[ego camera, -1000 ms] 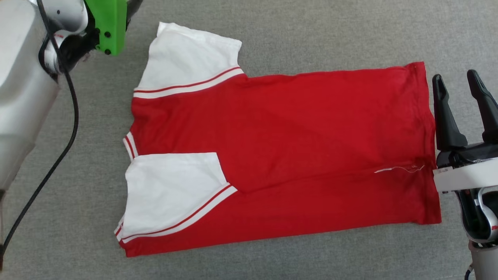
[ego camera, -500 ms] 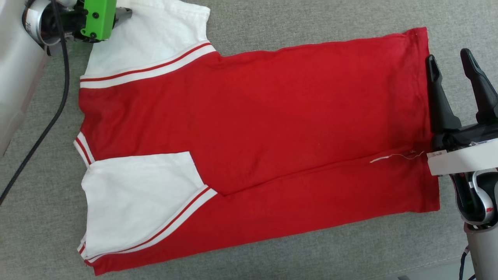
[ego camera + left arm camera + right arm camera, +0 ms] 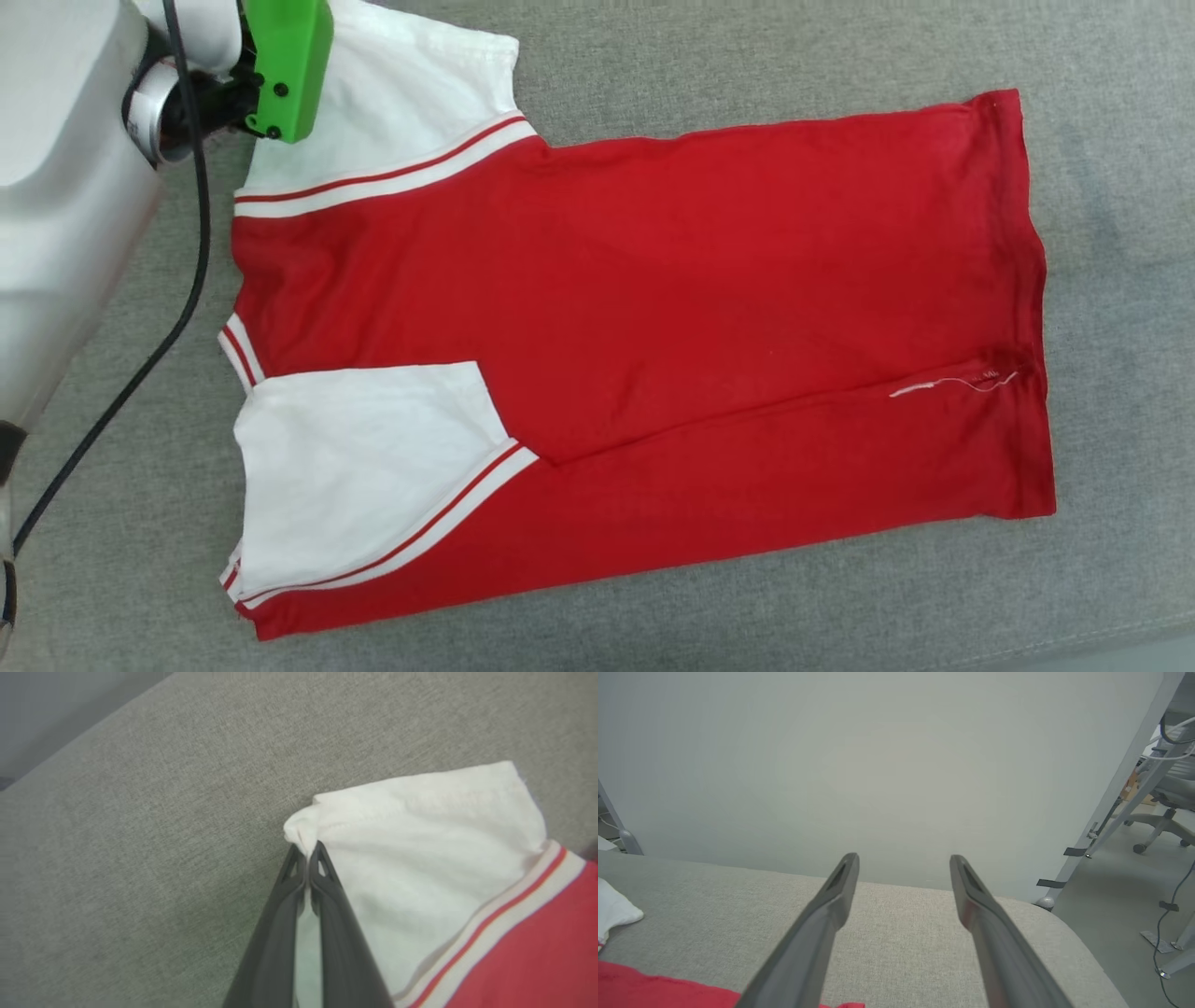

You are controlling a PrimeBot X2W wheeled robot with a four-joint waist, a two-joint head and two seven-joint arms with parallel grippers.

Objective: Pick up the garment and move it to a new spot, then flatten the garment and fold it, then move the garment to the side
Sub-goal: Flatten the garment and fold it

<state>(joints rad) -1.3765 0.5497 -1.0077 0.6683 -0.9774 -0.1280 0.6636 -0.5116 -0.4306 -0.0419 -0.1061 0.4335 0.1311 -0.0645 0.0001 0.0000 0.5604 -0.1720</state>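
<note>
Head view, black cable point(image 3: 202, 252) beside garment point(image 3: 653, 308)

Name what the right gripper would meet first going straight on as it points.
Likely the pale wall beyond the grey surface; the right gripper, open, aims above its far edge, though depth is unclear.

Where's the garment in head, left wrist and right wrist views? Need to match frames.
Head view: garment lies flat across the middle, sleeves left, hem right.
Left wrist view: garment at right and lower right; left tool shut on the corner of its white sleeve.
Right wrist view: garment as a red strip at bottom left, white bit at the left edge.
Shared landmark: grey cloth surface beneath it.
</note>
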